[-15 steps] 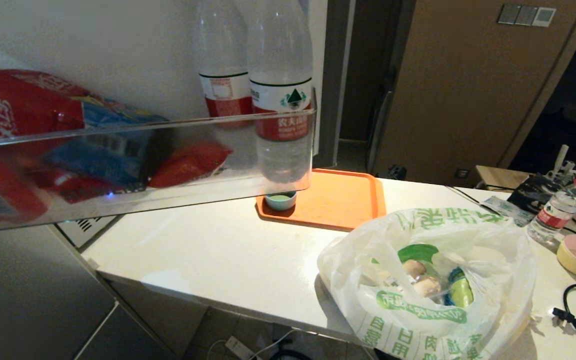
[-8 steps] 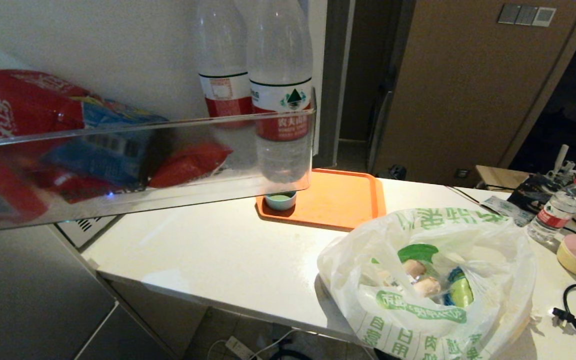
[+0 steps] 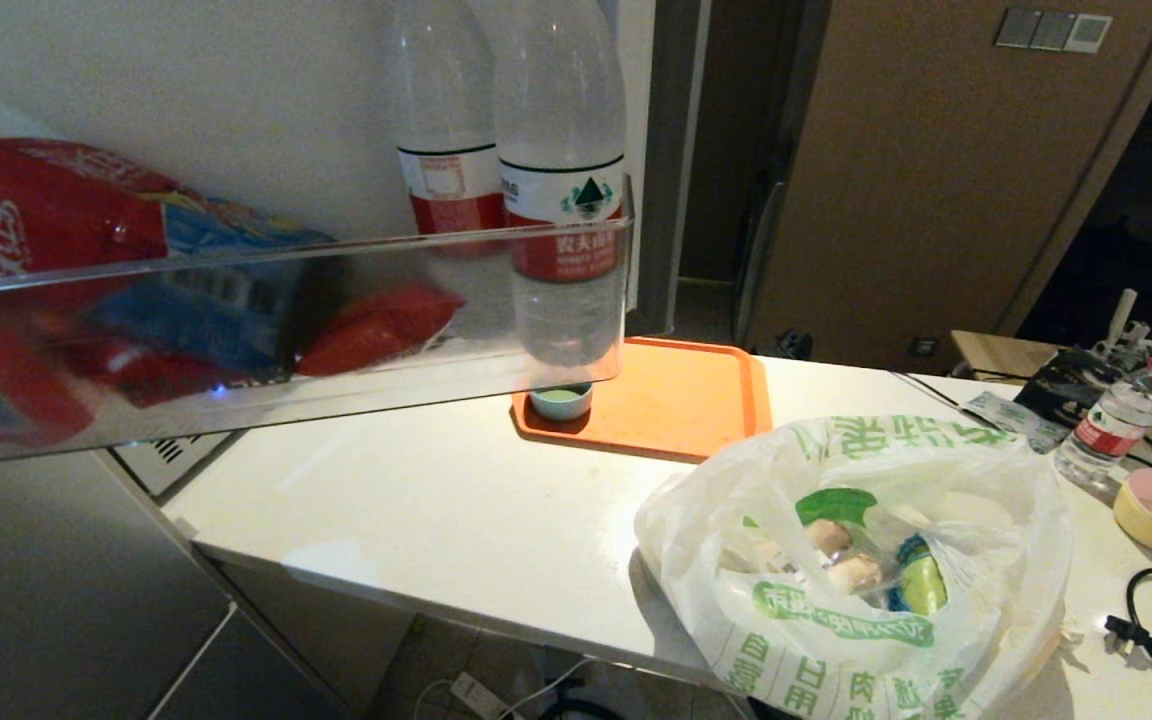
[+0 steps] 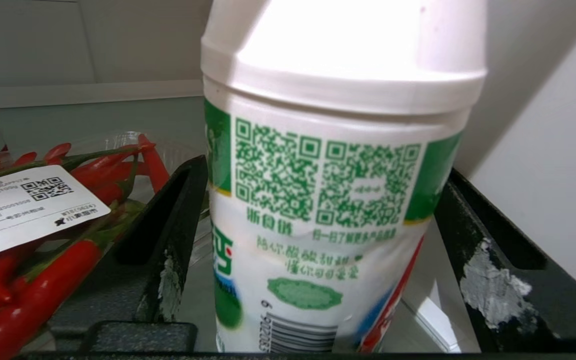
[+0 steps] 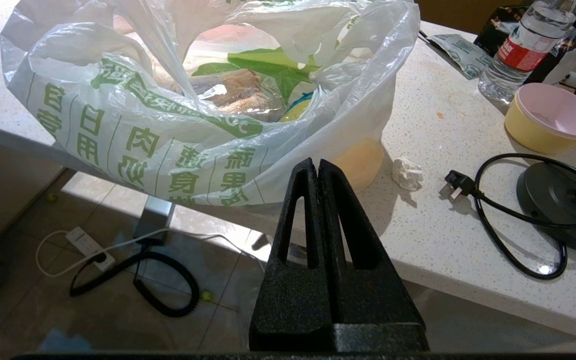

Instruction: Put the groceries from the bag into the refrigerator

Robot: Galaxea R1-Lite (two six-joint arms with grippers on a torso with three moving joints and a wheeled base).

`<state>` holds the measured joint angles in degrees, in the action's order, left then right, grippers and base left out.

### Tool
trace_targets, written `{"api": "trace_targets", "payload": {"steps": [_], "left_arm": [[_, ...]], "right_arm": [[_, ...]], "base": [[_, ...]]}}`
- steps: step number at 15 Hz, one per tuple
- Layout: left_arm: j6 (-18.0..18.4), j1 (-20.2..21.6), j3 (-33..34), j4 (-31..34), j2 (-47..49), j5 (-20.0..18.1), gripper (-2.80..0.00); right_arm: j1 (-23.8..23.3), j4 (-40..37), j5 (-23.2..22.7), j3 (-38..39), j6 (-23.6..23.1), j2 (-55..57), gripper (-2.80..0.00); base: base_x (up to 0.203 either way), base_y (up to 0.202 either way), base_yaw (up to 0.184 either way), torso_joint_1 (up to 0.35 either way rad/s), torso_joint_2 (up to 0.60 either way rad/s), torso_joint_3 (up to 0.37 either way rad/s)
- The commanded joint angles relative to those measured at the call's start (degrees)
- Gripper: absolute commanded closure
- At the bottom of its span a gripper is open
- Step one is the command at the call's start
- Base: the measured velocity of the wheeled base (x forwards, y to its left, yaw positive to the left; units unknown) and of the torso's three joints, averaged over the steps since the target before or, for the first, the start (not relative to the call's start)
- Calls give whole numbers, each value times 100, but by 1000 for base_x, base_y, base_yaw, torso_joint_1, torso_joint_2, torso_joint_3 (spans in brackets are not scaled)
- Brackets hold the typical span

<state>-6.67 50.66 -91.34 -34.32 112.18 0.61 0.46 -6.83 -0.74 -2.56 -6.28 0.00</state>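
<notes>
The white bottle [image 4: 333, 200] with the green label stands upright on a shelf inside the refrigerator [image 4: 543, 150], beside a pack of red chillies [image 4: 43, 235]. The left gripper [image 4: 318, 250] straddles the bottle, jaws apart and clear of its sides. Away from the bottle, the bag [image 3: 856, 570] sits open on the table [image 3: 436, 510], more groceries [image 3: 851, 570] inside. The right gripper [image 5: 319, 167] hangs above the table edge near the bag, jaws together.

Nothing visibly shifted across the head views. From the left wrist, only the present state: left gripper [image 4: 323, 170] spread to either side of the upright white bottle with green label [image 4: 328, 210], inside the refrigerator [image 4: 543, 175], beside a pack of red chillies [image 4: 43, 225].
</notes>
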Motion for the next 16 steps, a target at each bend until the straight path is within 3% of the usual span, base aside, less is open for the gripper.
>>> {"api": "trace_targets", "payload": {"steps": [1,16], "left_arm": [[-8,39,139,-22,-123,-7,-280],[11,454,392,-48,-317,-26,-280]], "right_arm": [[6,-3,-5,1,-5,0,0],[6,-3,-5,1,-5,0,0]], "base": [[0,0,0,0,0,0],[0,0,0,0,0,0]]}}
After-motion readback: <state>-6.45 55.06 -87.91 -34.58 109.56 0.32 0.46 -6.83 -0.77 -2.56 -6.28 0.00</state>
